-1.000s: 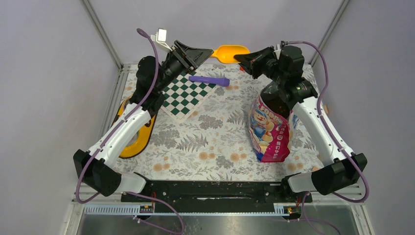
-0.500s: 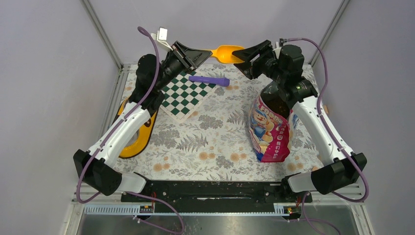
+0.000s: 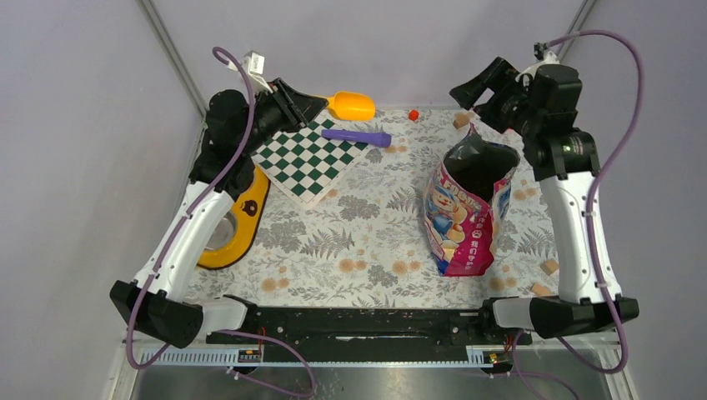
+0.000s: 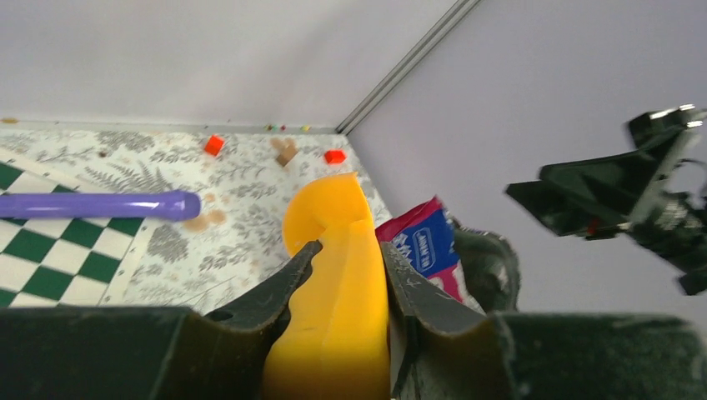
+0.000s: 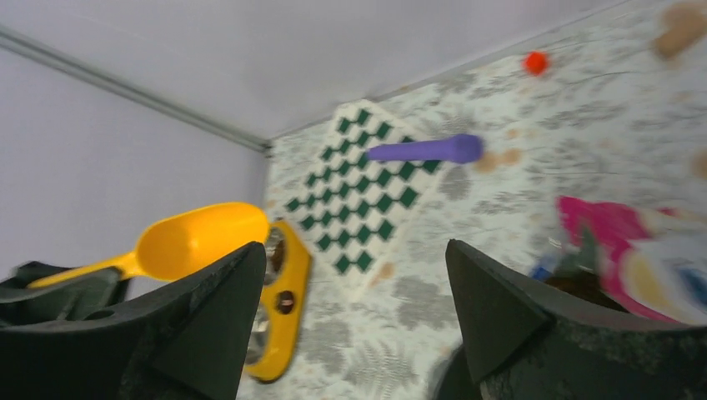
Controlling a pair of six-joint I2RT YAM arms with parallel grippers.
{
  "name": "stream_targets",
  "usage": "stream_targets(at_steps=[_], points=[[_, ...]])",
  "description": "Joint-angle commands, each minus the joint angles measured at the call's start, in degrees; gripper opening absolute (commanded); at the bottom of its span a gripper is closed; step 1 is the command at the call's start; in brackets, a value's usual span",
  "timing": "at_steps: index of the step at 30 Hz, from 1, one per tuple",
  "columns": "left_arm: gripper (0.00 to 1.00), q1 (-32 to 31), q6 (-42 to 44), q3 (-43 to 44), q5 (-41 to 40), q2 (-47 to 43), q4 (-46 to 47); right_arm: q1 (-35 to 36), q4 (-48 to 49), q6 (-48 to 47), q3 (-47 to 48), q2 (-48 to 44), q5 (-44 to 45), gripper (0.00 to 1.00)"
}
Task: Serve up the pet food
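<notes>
The pet food bag (image 3: 461,212), pink and blue, stands upright at right of centre with its top open; the pellets inside are hidden in its dark mouth. An orange scoop (image 3: 353,105) hangs over the table's far edge, and my left gripper (image 3: 317,105) is shut on its handle. The left wrist view has that handle (image 4: 342,283) pinched between both fingers, with the bag (image 4: 421,246) beyond. My right gripper (image 3: 473,86) is raised behind the bag, open and holding nothing. Its wrist view takes in the scoop (image 5: 200,240) and bag (image 5: 634,250).
A yellow double-bowl feeder (image 3: 238,227) lies at the left edge under the left arm. A green-and-white checkerboard (image 3: 313,160) and a purple stick (image 3: 357,136) lie at the back. A small red block (image 3: 413,114) and wooden blocks (image 3: 549,267) are scattered about.
The right gripper opened, let go of the scoop's bowl and pulled back to the right. The left gripper closed on the handle and carried the scoop leftward.
</notes>
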Motion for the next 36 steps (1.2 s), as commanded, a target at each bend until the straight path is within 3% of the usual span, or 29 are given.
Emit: stream_targets(at_steps=[1,6,11,16,25,28,32,36], points=[[0.0,0.58,6.31,2.33,0.02,-1.9,-5.88,-0.28,-16.29,-18.02,3.48,-4.02,16.71,0.88],[0.0,0.68,6.06,1.62,2.68,-1.97,-4.67,-0.75,-25.43,-23.86,2.97,-4.33,28.05,0.91],[0.0,0.68,6.05,2.2,4.78,-1.44,-3.62,-1.67,-29.46,-26.73,-0.28,-4.93,32.79,0.91],[0.0,0.67,6.12,2.82,5.4,-0.65,-3.24,-4.79,-31.29,-27.54,-2.41,-4.43,32.11,0.91],[0.0,0.68,5.36,3.49,6.46,0.09,-2.29,-5.6,-31.2,-25.56,-4.21,-0.56,27.12,0.72],[0.0,0.68,5.2,3.6,6.62,0.16,-1.87,-5.56,-27.9,-25.62,-3.71,-0.39,22.33,0.55],[0.0,0.68,4.83,4.23,7.1,0.63,-1.57,-5.56,-26.52,-23.05,0.73,2.52,18.58,0.03],[0.0,0.68,4.59,4.4,7.4,0.7,-1.27,-5.47,-24.46,-20.78,4.95,4.59,16.83,0.0]])
